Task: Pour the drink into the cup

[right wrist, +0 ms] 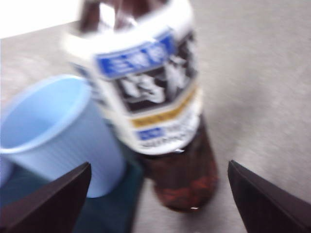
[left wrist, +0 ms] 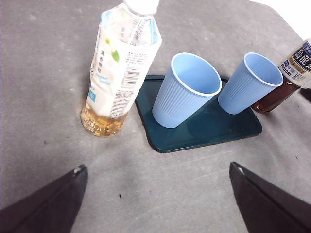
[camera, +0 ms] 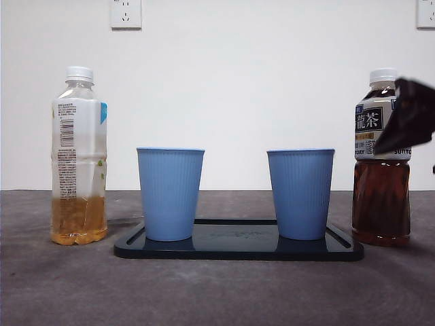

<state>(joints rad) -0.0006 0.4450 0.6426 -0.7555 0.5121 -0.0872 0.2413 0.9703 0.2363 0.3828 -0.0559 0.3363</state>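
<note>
Two blue ribbed cups stand on a dark tray: the left cup and the right cup. A capped dark tea bottle stands right of the tray. My right gripper is open, close in front of that bottle's label, its jaws wide on either side without touching. A capped bottle with a little yellow drink stands left of the tray. My left gripper is open, held above the table short of the yellow bottle and the cups.
The tray lies on a grey table. A white wall with two sockets stands behind.
</note>
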